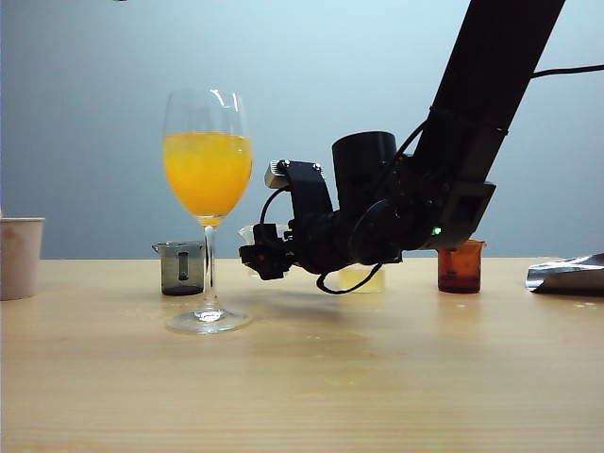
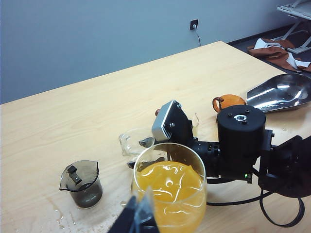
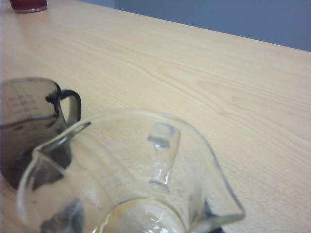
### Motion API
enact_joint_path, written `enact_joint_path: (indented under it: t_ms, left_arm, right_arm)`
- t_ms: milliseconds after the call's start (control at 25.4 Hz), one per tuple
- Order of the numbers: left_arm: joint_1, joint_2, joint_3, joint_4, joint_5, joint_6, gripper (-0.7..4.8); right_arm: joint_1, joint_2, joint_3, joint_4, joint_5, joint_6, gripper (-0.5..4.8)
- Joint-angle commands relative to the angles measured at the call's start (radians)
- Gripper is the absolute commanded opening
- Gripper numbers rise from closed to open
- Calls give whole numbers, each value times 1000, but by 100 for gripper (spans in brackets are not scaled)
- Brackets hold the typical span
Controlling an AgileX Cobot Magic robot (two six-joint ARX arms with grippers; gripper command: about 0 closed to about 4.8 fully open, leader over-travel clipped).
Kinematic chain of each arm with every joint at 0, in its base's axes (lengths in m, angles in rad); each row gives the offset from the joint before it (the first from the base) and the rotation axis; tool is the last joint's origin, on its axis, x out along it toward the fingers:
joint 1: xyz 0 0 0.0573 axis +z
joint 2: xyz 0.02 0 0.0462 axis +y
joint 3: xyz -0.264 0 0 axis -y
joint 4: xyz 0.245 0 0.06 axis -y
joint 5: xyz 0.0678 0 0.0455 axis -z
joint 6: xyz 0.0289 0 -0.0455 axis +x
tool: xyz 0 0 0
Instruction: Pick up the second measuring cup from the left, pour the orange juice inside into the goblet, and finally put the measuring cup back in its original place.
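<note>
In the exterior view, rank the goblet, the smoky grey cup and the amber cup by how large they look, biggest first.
1. The goblet, by far the tallest, though it also stands nearest the camera.
2 and 3. The smoky grey cup and the amber cup look about alike; I won't rank them.

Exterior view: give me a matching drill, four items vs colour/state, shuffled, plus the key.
Items:
1. goblet
2. second measuring cup
3. smoky grey cup
4. right gripper

States:
A. dark tinted, on the table left of the goblet's stem
B. clear, emptied, held in the gripper
C. low over the table, right of the goblet's stem
D. bowl filled with orange juice

Pairs: 1-D, 2-B, 3-A, 4-C
</note>
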Motion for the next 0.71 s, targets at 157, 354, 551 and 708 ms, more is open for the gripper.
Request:
enact_joint_path:
  t_ms: [157, 354, 551, 708]
  left_arm:
    - [-1, -2, 3, 19, 0, 4, -5]
    - [-1, -2, 3, 19, 0, 4, -5]
    - [-1, -2, 3, 19, 0, 9, -5]
    - [0, -2, 3, 19, -1, 53, -5]
  right_arm:
    - [7, 9, 3, 11, 23, 3, 111]
    - [15, 15, 4, 27, 51, 4, 105]
    - [39, 15, 3, 23, 87, 18, 104]
    - [64, 14, 3, 21, 128, 44, 104]
